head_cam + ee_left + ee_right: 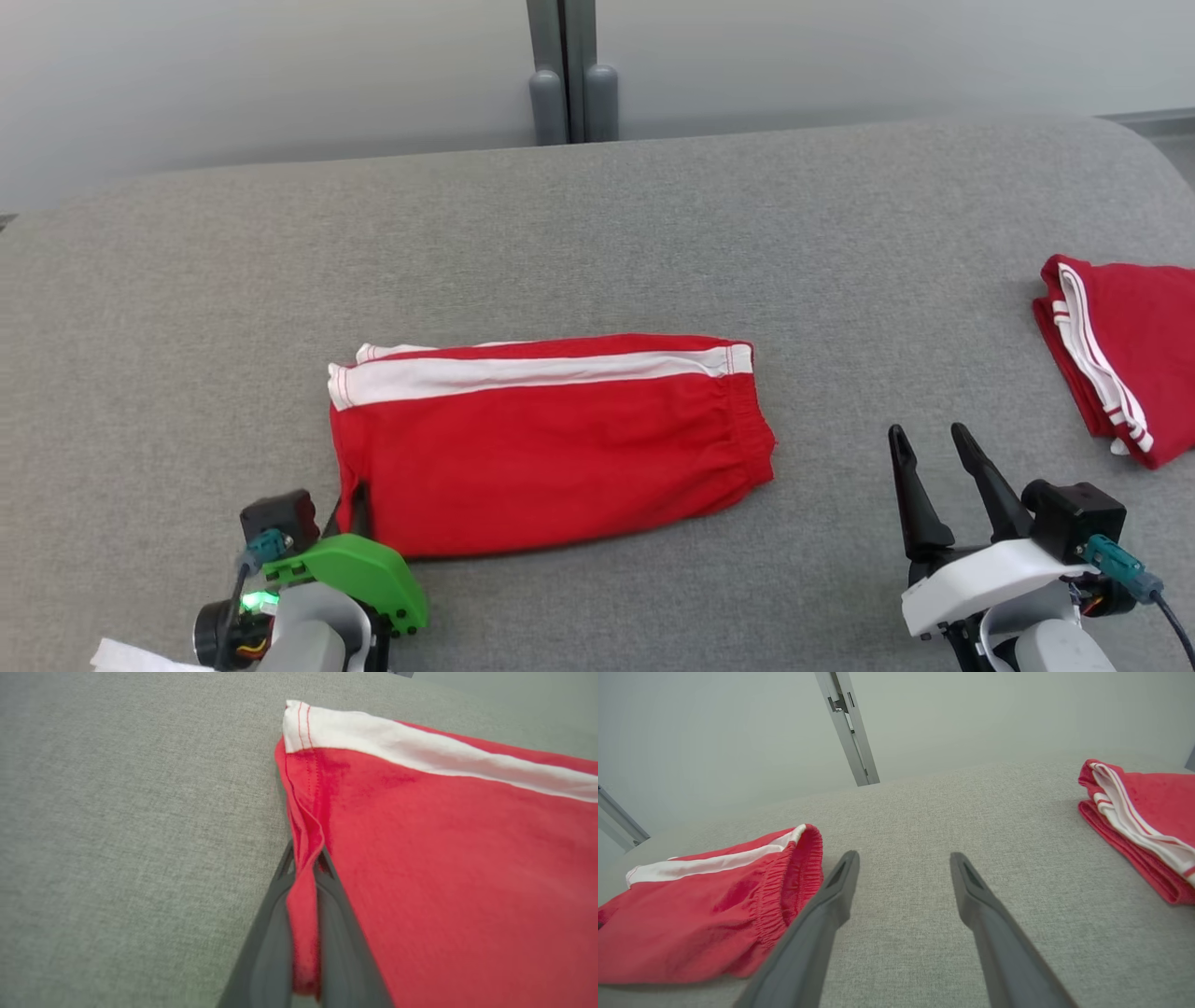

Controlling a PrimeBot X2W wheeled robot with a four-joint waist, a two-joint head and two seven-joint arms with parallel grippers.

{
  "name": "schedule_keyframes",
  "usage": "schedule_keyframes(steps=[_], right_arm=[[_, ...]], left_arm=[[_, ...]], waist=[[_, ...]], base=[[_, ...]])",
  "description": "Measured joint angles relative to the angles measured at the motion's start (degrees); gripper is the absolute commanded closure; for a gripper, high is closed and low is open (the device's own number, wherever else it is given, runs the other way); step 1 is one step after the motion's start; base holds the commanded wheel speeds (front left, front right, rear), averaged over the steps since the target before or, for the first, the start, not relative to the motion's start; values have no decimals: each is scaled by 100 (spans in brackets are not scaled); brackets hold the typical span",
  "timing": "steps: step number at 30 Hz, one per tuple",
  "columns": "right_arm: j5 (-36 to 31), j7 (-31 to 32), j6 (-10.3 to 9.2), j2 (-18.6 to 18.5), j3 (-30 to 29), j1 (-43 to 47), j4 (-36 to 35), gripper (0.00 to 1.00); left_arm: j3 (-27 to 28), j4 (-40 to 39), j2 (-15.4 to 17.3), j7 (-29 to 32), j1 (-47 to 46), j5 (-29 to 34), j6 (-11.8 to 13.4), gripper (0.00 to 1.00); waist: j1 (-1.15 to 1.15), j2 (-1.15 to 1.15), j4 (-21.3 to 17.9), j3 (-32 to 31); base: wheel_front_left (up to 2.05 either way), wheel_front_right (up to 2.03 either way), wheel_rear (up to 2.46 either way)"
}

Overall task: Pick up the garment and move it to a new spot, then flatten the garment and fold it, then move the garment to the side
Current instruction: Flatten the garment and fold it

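The garment (551,448) is a pair of red shorts with a white side stripe, lying folded lengthwise in the middle of the grey surface, waistband to the right. My left gripper (353,504) is at its near left corner, shut on a pinch of the red hem. In the left wrist view that hem (306,868) runs up between the two dark fingers (268,933) of my left gripper (304,858). My right gripper (929,446) stands open over bare surface to the right of the waistband (794,882), its fingers (831,896) spread around nothing, as the right gripper (903,858) shows in its wrist view.
A second red garment (1120,350) with white stripes lies folded at the right edge of the grey padded surface (597,243), also seen as a red stack (1143,821). Pale walls and a grey post (569,70) stand behind. A white scrap (140,658) shows at the bottom left.
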Motion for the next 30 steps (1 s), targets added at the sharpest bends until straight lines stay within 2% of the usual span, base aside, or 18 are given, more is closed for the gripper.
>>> schedule_keyframes(steps=[2, 3, 5, 8, 11, 18, 26, 30], right_arm=[[-51, 0, 0, 0, 22, 31, 36, 0], [-77, 0, 0, -1, 57, 42, 55, 0], [-123, 0, 0, -2, 158, 46, 80, 0], [-211, 0, 0, 2, 358, 2, 90, 0], [-260, -1, 0, 1, 549, -197, 201, 0], [-504, -1, 1, 3, 861, -860, 921, 0], [-740, -9, 1, 3, 573, -1316, 2097, 0], [-561, -13, 1, 2, 645, -1347, 2460, 0]], left_arm=[[-120, -227, 0, 0, 194, -47, 84, 100], [-170, -345, 1, 0, 266, -58, 140, 70], [-256, -622, 1, 0, 350, -4, 270, 0], [-265, -1098, 4, -8, 455, 112, 428, 0], [-392, -1474, 4, -7, 559, 403, 447, 0], [-469, -2038, 2, -7, 664, 587, 447, 0], [-716, -2346, 3, -8, 682, 586, 438, 0], [-816, -2455, 4, -8, 682, 556, 463, 0]], waist=[[0, 0, 90, -57], [0, 0, 131, -78], [0, 0, 200, -104], [0, 0, 296, -113], [0, 0, 396, -82], [0, 0, 680, 46], [0, 0, 1047, 233], [0, 0, 1190, 352]], base=[[0, 0, 0], [0, 0, 0], [0, 0, 0], [0, 0, 0], [0, 0, 0], [0, 0, 0], [0, 0, 0], [0, 0, 0]])
